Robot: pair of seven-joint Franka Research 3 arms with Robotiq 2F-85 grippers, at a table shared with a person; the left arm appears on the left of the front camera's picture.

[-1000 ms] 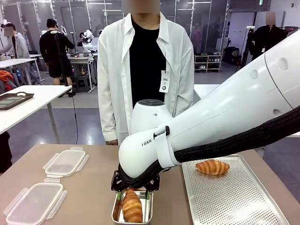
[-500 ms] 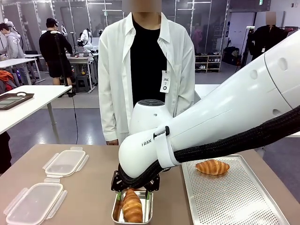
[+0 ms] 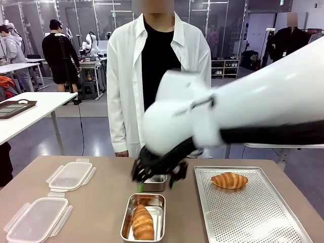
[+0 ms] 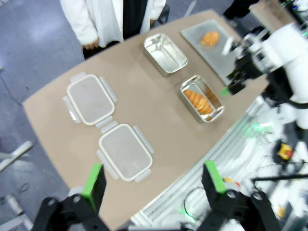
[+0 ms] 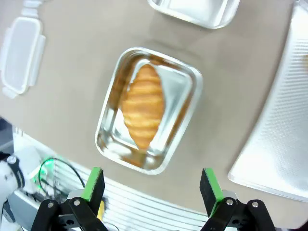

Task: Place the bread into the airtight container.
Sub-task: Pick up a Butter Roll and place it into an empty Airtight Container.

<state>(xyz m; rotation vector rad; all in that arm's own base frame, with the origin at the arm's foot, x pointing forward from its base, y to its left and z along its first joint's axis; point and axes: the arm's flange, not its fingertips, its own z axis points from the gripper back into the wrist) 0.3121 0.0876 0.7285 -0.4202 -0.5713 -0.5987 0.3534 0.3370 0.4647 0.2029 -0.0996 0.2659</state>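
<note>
Steel container (image 5: 111, 103): directly under the right gripper (image 5: 151, 185), well below it, on the table.
Bread in it: one croissant (image 5: 142, 113) lies flat inside, free of both fingers.
Long axis: it runs away from the wrist camera, across the line joining the two pads.
Right gripper state: jaws spread wide, nothing between them.
Left gripper (image 4: 153, 179): also wide and empty, high above the table's edge, far from all bread.
Next target, as I judge it: the second croissant (image 3: 229, 180) on the perforated tray (image 3: 253, 217), off to the right gripper's side; its long axis lies crosswise in the front view.
Nearer arm: the right one, clearly.
Empty container (image 3: 154, 183): just beyond the filled one, beneath the raised gripper.
Change from a second ago: the right gripper sat low at the filled container's far rim; it has now lifted clear, blurred with motion. Both croissants lie as before.
</note>
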